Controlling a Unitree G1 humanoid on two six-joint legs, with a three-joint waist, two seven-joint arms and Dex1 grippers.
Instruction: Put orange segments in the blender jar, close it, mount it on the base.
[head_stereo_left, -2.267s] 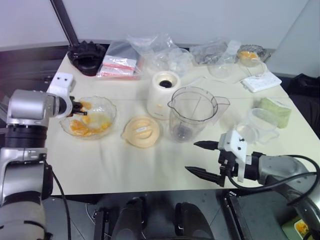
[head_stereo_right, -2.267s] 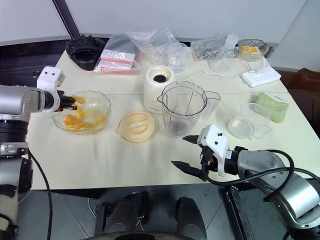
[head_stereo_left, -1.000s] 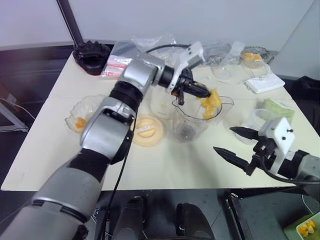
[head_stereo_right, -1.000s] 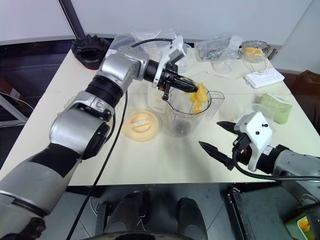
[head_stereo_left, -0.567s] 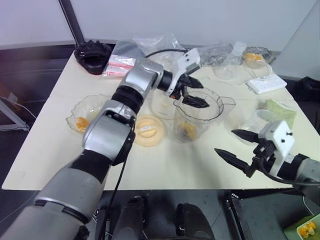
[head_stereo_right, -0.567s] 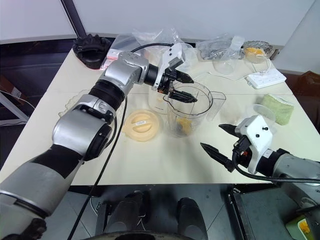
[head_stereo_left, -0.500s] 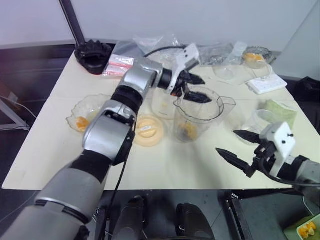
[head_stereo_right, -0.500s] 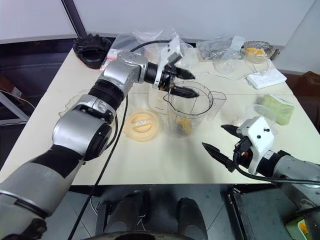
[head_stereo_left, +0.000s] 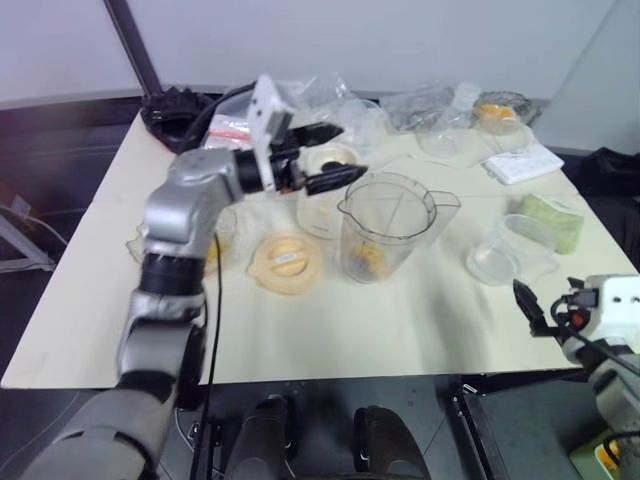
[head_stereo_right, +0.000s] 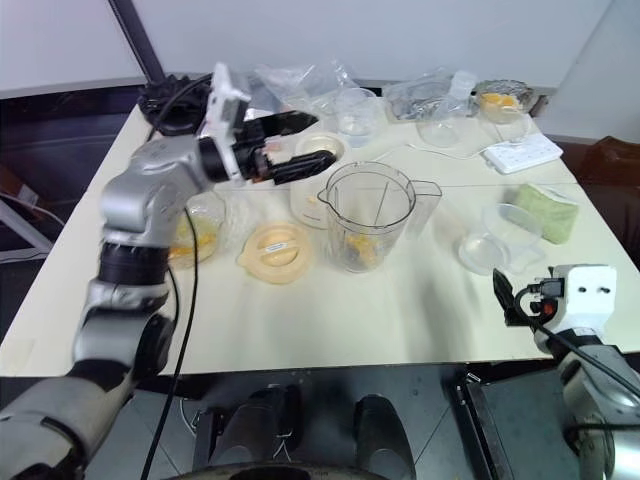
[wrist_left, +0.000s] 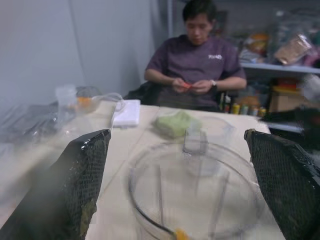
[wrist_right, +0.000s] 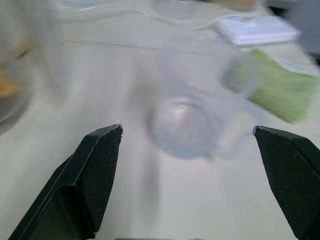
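Observation:
The blender jar (head_stereo_left: 387, 225) stands upright and lidless in the middle of the table, with a few orange segments (head_stereo_left: 365, 262) at its bottom. My left gripper (head_stereo_left: 336, 153) hangs open and empty just left of the jar's rim, in front of the cream base (head_stereo_left: 318, 205). In the left wrist view its fingers (wrist_left: 75, 190) frame the jar's mouth (wrist_left: 150, 220). More orange segments lie in a glass bowl (head_stereo_right: 205, 238), partly behind my left arm. My right gripper (wrist_right: 187, 130) is open and empty at the table's front right edge, facing a clear tub (wrist_right: 187, 122).
A cream lid (head_stereo_left: 286, 262) lies left of the jar. Clear tubs (head_stereo_left: 512, 250), a green sponge (head_stereo_left: 553, 220) and a white power strip (head_stereo_left: 523, 162) are at the right. A black ridged object (head_stereo_left: 172, 106) and plastic bags line the back. A person (wrist_left: 200, 65) sits beyond the table.
My left gripper opened above the jar, dropping its orange segments inside, then drew back to the left of the rim. The right arm swung right toward the table's edge.

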